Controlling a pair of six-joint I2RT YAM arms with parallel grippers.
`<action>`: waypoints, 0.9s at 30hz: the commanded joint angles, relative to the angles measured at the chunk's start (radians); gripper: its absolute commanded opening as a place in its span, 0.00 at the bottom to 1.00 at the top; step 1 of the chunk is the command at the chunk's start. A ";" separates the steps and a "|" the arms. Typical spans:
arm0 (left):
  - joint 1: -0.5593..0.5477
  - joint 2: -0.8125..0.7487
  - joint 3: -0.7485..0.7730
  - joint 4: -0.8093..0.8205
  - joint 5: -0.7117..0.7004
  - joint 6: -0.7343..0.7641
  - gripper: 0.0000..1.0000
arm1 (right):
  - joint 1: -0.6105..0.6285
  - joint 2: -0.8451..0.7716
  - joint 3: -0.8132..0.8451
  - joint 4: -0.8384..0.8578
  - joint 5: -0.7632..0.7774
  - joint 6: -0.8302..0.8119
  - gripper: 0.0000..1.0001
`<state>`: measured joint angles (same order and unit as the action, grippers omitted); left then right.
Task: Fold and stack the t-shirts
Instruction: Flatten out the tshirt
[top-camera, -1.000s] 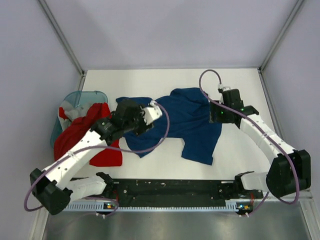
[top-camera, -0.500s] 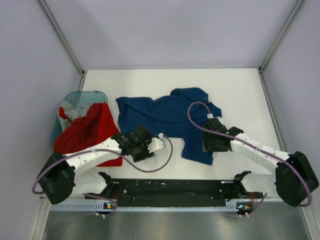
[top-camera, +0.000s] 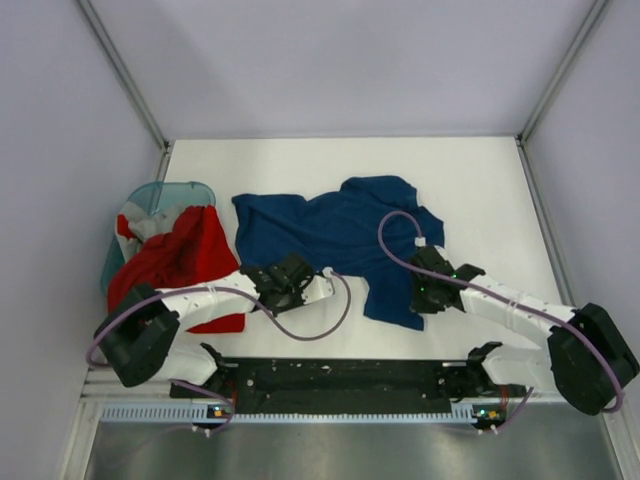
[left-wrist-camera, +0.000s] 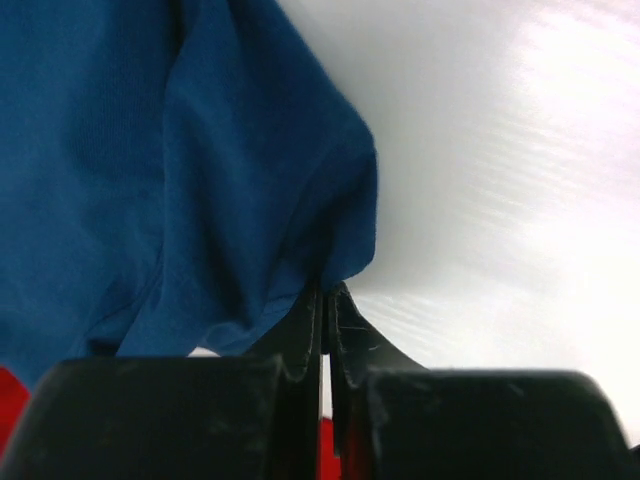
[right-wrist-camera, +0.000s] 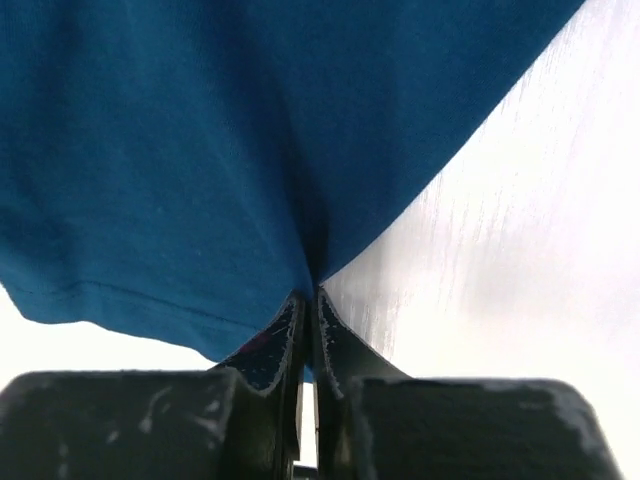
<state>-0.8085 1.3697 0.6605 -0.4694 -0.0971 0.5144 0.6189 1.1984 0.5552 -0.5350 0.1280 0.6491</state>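
Observation:
A dark navy-blue t-shirt (top-camera: 335, 230) lies spread and rumpled on the white table. My left gripper (top-camera: 291, 281) is shut on its near left edge; in the left wrist view the closed jaws (left-wrist-camera: 325, 292) pinch a fold of the blue cloth (left-wrist-camera: 150, 160). My right gripper (top-camera: 425, 292) is shut on the near right hem; in the right wrist view the jaws (right-wrist-camera: 310, 296) bite the blue cloth (right-wrist-camera: 200, 130). A bright red t-shirt (top-camera: 180, 262) hangs out of the basket at the left, with a grey-white one (top-camera: 148, 226) above it.
The translucent teal basket (top-camera: 165, 192) stands at the table's left edge. Bare white tabletop (top-camera: 480, 180) lies behind and to the right of the navy shirt. Metal frame posts rise at both back corners. Purple cables loop from both arms.
Both arms have come down from the shirt's middle to its near edge. Both grippers, open half a second ago, have shut on the navy cloth.

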 joint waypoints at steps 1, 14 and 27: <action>0.005 -0.049 0.036 -0.046 -0.226 -0.014 0.00 | -0.025 -0.113 0.050 -0.002 -0.065 -0.017 0.00; 0.075 -0.440 0.632 -0.153 -0.676 0.271 0.00 | -0.298 -0.300 1.065 -0.213 0.041 -0.353 0.00; 0.104 -0.543 0.851 -0.250 -0.569 0.409 0.00 | -0.297 -0.278 1.485 -0.295 0.110 -0.483 0.00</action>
<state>-0.7094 0.8352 1.5539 -0.6079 -0.7021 0.9104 0.3248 0.9134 2.0506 -0.7921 0.1890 0.2256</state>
